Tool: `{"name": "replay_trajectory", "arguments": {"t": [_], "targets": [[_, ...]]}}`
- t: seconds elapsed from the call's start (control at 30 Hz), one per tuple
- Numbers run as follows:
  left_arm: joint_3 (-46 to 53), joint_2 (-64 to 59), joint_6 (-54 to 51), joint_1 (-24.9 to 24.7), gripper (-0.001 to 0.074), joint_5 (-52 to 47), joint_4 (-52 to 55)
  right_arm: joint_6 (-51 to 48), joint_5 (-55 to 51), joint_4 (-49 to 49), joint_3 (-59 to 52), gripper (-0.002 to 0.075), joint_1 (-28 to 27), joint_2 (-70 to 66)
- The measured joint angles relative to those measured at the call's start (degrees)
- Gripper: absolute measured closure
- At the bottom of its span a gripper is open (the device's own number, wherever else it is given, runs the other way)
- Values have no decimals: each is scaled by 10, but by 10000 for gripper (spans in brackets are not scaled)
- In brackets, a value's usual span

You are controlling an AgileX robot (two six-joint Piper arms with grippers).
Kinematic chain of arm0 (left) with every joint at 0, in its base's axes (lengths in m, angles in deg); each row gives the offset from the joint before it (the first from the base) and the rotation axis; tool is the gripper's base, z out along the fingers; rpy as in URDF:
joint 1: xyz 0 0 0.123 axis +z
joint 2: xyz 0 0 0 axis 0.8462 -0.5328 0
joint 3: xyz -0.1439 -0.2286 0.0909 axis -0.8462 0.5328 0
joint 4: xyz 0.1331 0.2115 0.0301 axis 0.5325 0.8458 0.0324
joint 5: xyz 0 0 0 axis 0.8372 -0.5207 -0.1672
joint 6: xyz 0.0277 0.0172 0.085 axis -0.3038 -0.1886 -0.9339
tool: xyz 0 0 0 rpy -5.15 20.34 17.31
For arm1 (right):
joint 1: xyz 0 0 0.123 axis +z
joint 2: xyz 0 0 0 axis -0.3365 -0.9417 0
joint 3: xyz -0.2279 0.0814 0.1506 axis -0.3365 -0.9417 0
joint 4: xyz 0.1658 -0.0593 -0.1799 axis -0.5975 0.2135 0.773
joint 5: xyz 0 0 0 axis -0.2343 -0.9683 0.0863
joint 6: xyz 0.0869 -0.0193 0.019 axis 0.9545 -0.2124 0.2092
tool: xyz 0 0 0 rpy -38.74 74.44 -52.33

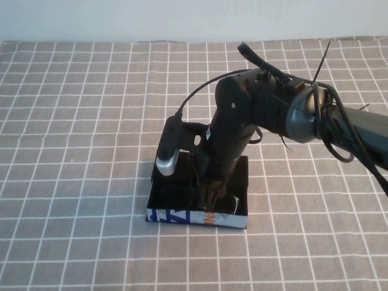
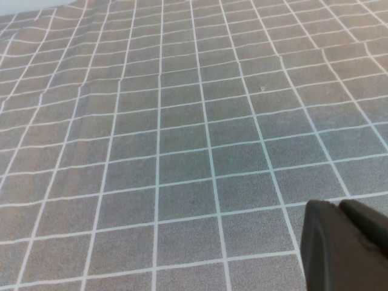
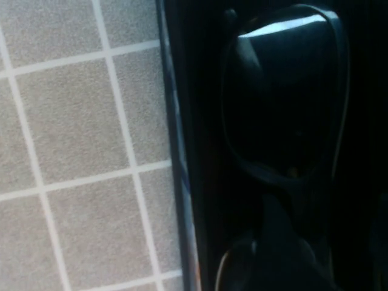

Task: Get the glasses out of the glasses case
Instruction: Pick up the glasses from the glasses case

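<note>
The glasses case (image 1: 182, 216) stands open in the middle of the table, its blue, white and orange front facing me. The black glasses (image 1: 230, 205) lie inside, mostly hidden by my right arm. In the right wrist view one dark lens (image 3: 285, 91) and the bridge show against the black lining, beside the case's front wall (image 3: 176, 151). My right gripper (image 1: 211, 195) reaches straight down into the case over the middle of the glasses; in the right wrist view it (image 3: 285, 248) is a dark shape at the bridge. My left gripper (image 2: 348, 242) is shut and empty above bare cloth, out of the high view.
A grey tablecloth with a white grid (image 1: 73, 151) covers the table, with a white wall (image 1: 121, 18) behind its far edge. My right arm (image 1: 339, 121) and its loose black cables (image 1: 200, 91) come in from the right, above the case.
</note>
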Motion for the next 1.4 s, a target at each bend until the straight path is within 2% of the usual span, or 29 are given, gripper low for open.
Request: {"name": "replay_trajectory", "arguments": {"t": [0.3, 0.7, 1.4], "targets": [[0, 0, 0, 0, 739, 0, 0, 0, 5, 6, 4, 422, 0, -4], [0, 0, 0, 0, 739, 0, 0, 0, -53, 3, 42, 422, 0, -14], [0, 0, 0, 0, 739, 0, 0, 0, -59, -22, 43, 422, 0, -32]]}}
